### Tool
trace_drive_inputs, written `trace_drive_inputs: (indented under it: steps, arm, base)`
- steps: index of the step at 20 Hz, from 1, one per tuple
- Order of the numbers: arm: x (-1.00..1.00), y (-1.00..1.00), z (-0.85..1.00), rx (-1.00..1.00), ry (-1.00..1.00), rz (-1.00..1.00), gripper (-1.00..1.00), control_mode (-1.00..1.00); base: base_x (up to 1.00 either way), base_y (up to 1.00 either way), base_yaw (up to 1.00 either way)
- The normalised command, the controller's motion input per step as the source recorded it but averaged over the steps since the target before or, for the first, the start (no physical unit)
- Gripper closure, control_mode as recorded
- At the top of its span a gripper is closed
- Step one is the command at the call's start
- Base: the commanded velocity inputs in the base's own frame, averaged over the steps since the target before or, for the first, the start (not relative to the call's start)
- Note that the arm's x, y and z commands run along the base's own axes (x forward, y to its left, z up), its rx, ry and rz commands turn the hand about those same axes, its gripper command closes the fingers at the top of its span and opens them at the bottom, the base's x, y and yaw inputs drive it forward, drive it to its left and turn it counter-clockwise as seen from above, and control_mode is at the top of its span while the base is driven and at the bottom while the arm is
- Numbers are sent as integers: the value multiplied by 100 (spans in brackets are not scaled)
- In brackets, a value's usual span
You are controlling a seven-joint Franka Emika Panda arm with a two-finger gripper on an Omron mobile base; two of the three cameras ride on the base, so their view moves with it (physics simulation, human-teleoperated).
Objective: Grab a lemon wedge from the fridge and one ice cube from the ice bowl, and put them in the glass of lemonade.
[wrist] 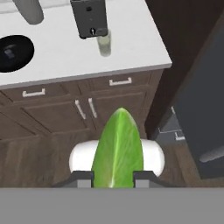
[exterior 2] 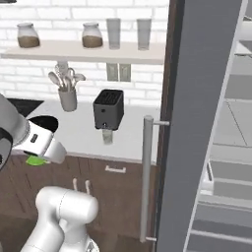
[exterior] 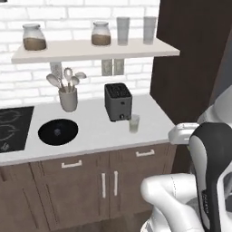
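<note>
The tool (wrist: pixel 113 179) stood nearly closed on the lemon wedge (wrist: pixel 118 151), its 2 dark tips pressed to the wedge's flanks, the pointed end jutting forward past them; in the right base view a sliver of green (exterior 2: pixel 34 160) showed under the hand, out in front of the lower cabinets and short of the table (exterior: pixel 95 131); the fridge (exterior 2: pixel 197 123) door stood open to the right. The glass of lemonade (wrist: pixel 104 43) sat just in front of the toaster (wrist: pixel 89 17), the ice bowl (exterior: pixel 58 131) well to its left with 1 ice cube (exterior: pixel 57 132) in it. The wedge looked light, soft and probably slick, so I judged a gentle hold across its broad middle safest, since a hard pinch near the tapered tip could squirt it out; the glass seemed fragile and easily tipped, with a narrow mouth; the cube would likely be small, hard and slippery, best taken square on 2 flat faces.
</note>
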Motion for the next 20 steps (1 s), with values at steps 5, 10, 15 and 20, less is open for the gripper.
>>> trace_drive_inputs:
  steps: [5,10,15,20]
  arm:
    - [0,0,0,0,0,0,100,100]
    - [0,0,0,0,0,0,100,100]
    - [0,0,0,0,0,0,100,100]
    - [0,0,0,0,0,0,100,100]
  base:
    - [14,29,-63]
    - [-14,55,-36]
    - [50,89,-6]
    - [70,15,-10]
